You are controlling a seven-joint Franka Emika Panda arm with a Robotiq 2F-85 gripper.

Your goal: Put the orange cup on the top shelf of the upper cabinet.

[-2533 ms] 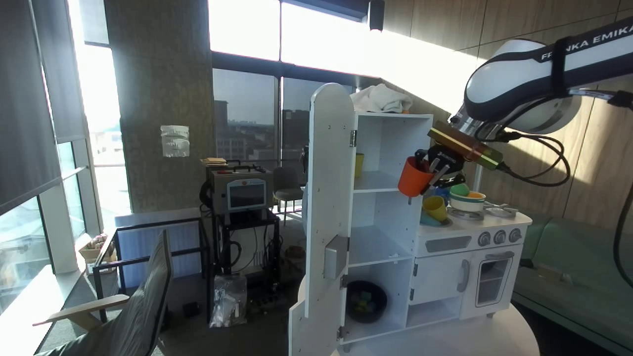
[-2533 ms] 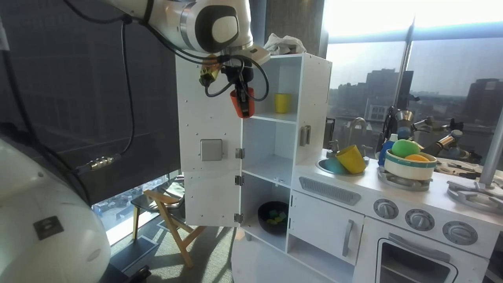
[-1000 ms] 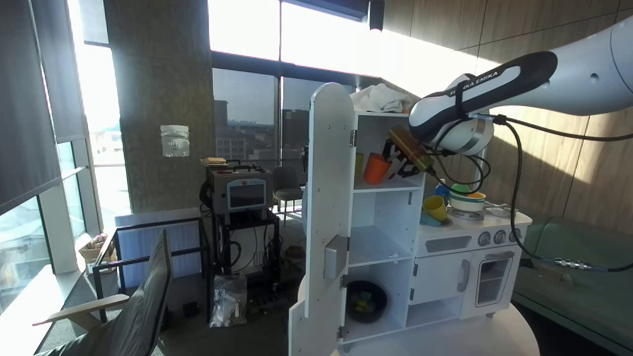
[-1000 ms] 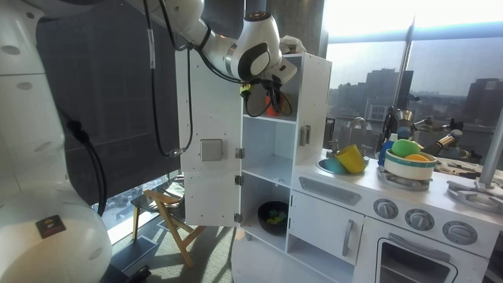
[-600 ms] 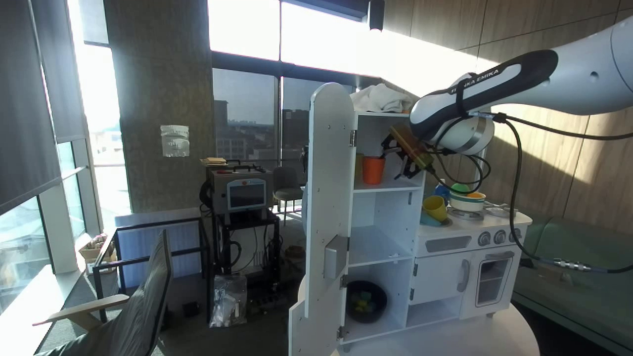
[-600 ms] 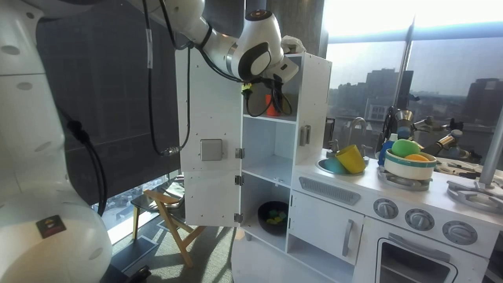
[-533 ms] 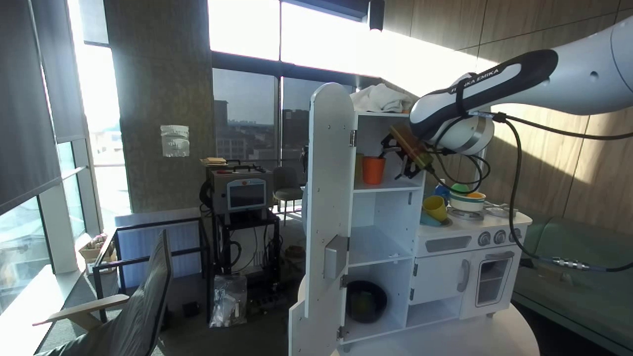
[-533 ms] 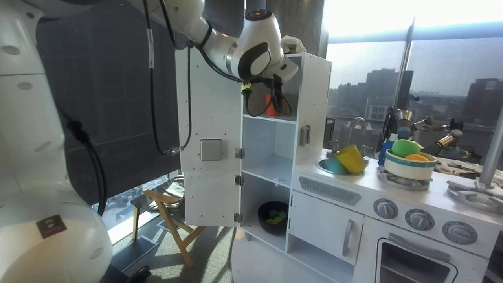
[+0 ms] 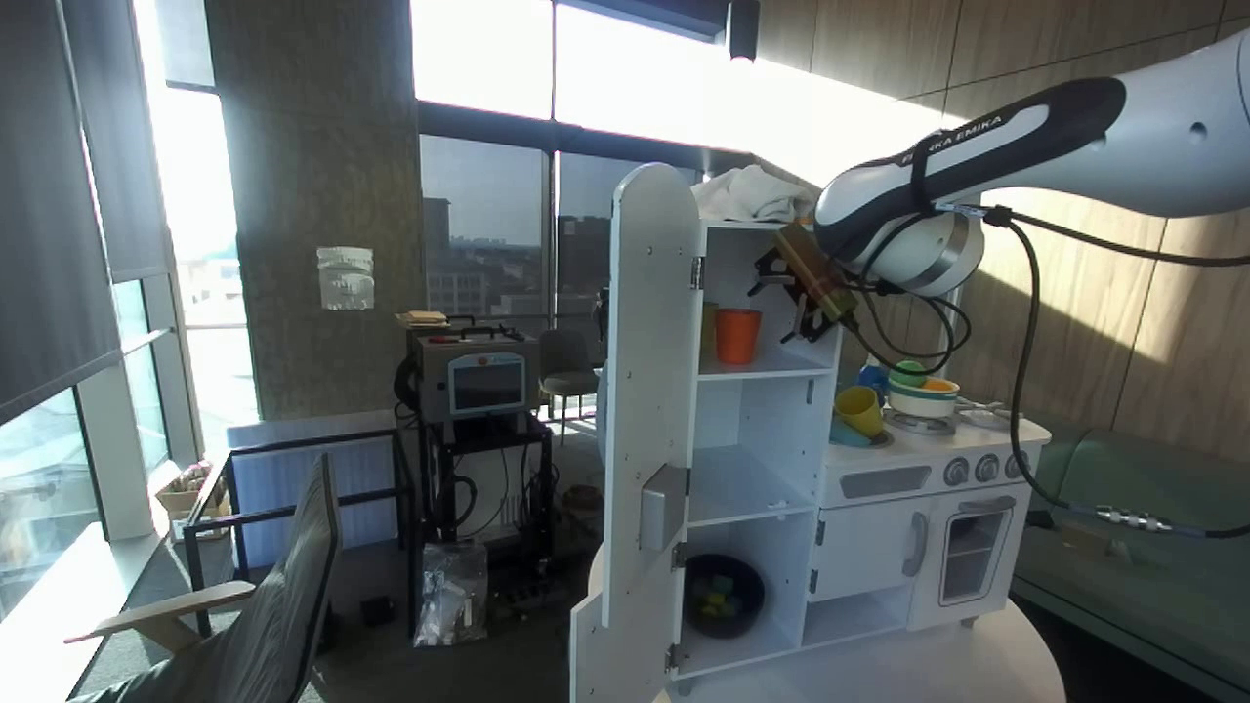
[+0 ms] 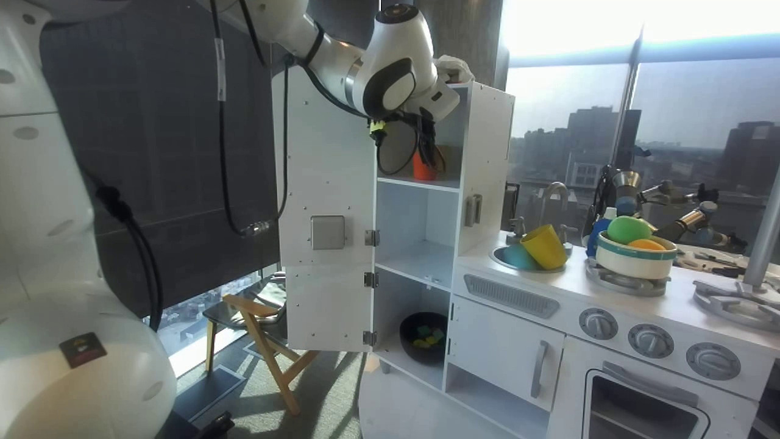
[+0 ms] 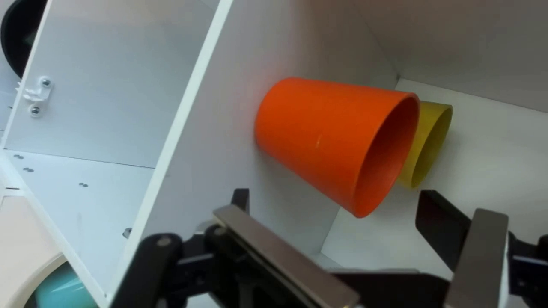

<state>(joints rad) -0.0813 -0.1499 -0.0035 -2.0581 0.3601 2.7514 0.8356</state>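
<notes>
The orange cup [image 9: 737, 337] stands upright on the top shelf [image 9: 796, 363] of the white upper cabinet [image 10: 490, 140]. It also shows in the wrist view as an orange cup [image 11: 321, 132] with its base on the board, near a side of a yellow cup [image 11: 428, 141]. My gripper [image 9: 770, 314] is tilted at the mouth of that compartment, above and to the right of the cup in an exterior view. Its jaws are spread wide with nothing between them. Cables and the hand partly cover the orange cup [image 10: 425, 167] in an exterior view.
The tall cabinet door [image 9: 649, 391] is swung out. A white cloth [image 9: 752, 195] lies on the cabinet's roof, close to the arm. A black bowl [image 10: 425, 338] sits in the bottom compartment. Another yellow cup [image 10: 544, 247] leans in the toy sink.
The gripper carried the orange cup into the top compartment and let go. The cup went from tilted to upright on the shelf. The jaws opened, and the hand has risen slightly away from it.
</notes>
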